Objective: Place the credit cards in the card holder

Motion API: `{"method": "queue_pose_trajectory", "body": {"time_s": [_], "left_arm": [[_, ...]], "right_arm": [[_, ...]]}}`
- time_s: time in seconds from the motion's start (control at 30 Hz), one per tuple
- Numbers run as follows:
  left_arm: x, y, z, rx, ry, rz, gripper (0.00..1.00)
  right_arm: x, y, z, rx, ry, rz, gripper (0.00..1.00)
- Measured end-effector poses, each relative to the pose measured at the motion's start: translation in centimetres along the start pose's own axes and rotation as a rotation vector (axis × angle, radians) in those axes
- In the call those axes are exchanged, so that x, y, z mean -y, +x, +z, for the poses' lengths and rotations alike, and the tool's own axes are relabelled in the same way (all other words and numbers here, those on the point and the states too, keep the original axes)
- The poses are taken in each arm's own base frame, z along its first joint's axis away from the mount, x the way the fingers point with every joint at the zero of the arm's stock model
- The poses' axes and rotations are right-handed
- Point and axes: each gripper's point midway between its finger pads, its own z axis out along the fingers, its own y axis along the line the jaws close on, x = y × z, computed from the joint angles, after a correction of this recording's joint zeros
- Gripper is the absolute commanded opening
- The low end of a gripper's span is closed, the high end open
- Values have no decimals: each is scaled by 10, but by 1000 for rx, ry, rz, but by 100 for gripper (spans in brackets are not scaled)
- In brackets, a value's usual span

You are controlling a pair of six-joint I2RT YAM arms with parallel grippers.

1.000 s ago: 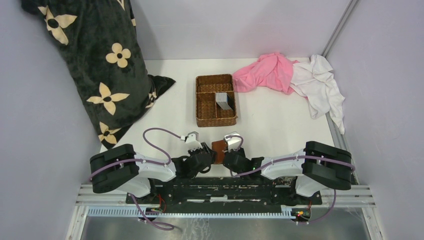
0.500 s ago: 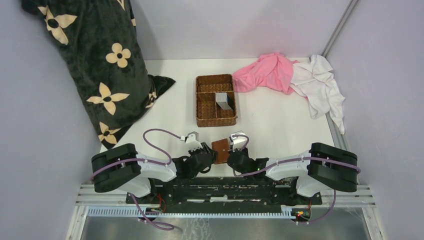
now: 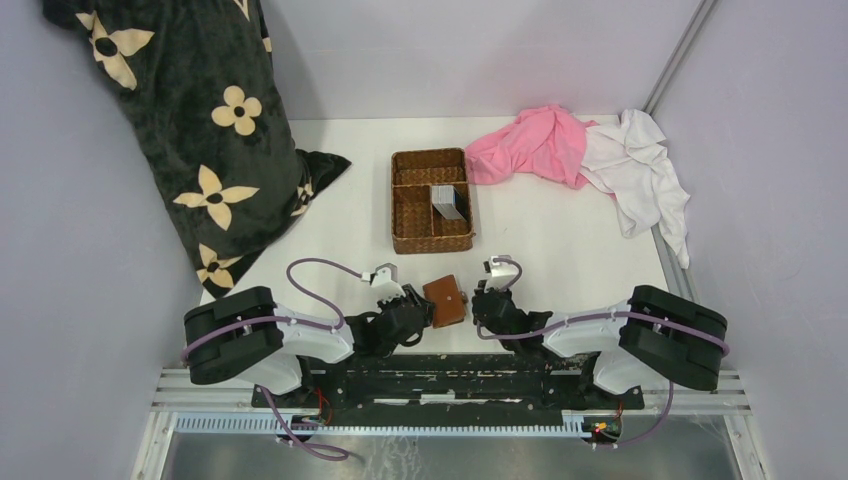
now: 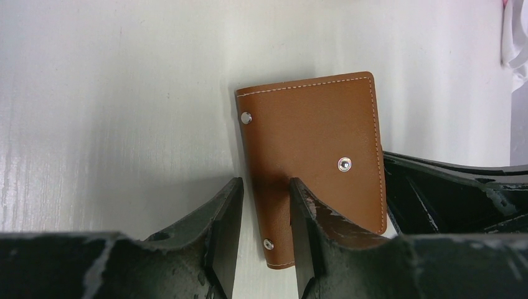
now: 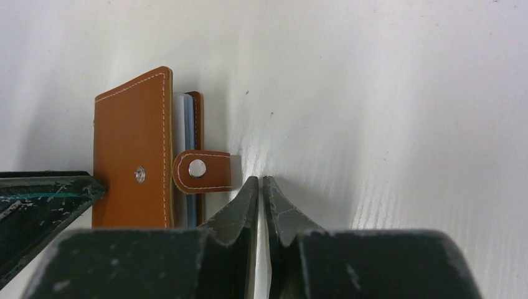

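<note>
My left end effector [image 4: 266,190] straddles the card holder's [image 4: 311,124] corner, spread. My right end effector [image 5: 260,182], pressed together, sits beside its tab [image 5: 200,171].

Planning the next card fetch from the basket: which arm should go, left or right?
Right. The right gripper is shut on nothing beside the card holder, free to leave. The left gripper straddles the holder's edge, likely steadying it. The credit cards stand in the right compartment of the wicker basket.
</note>
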Motion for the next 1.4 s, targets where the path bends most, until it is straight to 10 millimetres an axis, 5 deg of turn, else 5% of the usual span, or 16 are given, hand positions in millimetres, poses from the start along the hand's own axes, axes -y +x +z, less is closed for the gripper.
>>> {"method": "queue_pose_trajectory", "body": {"time_s": [0.3, 0.8, 1.1, 1.4], "left_arm": [[3, 1, 3, -4, -12, 10, 42], [11, 5, 11, -5, -17, 14, 41], [19, 8, 18, -10, -33, 26, 41], [32, 13, 30, -17, -56, 44, 40]], "right_arm": [[-3, -3, -3, -10, -22, 20, 38], [-2, -10, -20, -44, -52, -26, 41], [-4, -40, -35, 35, -76, 27, 49], [18, -43, -17, 6, -12, 113, 52]]}}
